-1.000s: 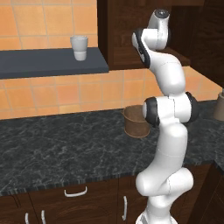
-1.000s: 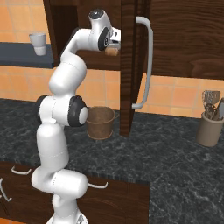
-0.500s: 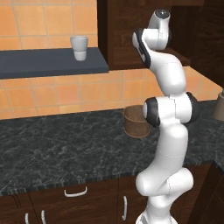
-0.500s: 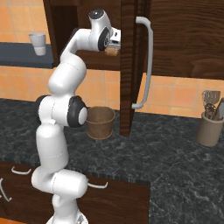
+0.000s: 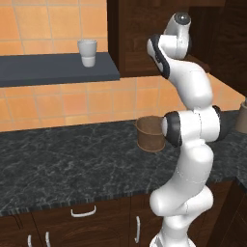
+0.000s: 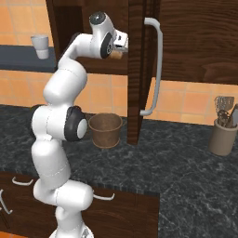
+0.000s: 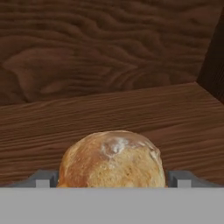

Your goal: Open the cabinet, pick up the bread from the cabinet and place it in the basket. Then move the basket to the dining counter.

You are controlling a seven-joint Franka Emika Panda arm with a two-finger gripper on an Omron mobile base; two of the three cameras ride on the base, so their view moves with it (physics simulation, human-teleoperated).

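1. We see the cabinet (image 6: 139, 69) standing open, its door swung out toward us edge-on, with the long silver bar handle (image 6: 155, 69) on the door's right side.
2. Our arm reaches up and into the opening, and the gripper (image 6: 122, 46) sits at the level of the cabinet shelf (image 7: 131, 113).
3. In the hand view the bread (image 7: 112, 159) is held between the fingertips, a rounded golden-brown bun with a pale patch on top.
4. The two fingertips (image 7: 43, 178) stand wide apart, one at each side of the bun, so we read the pincer as closed on it.
5. In the right base view a small golden piece of the bun (image 6: 116, 54) peeks out just beneath the hand, inside the cabinet.
6. The basket (image 6: 106, 130) stands upright on the black veined counter (image 6: 186, 176), below the cabinet and just left of the open door's lower edge.
7. In the left base view that same basket (image 5: 149, 133) is partly covered by the arm's elbow joint.
8. A white cup (image 5: 87, 52) rests on a dark shelf (image 5: 53, 69) on the tiled wall, well to the left of the cabinet.
9. A grey utensil holder (image 6: 222, 137) with tools in it stands on the counter at the far right.
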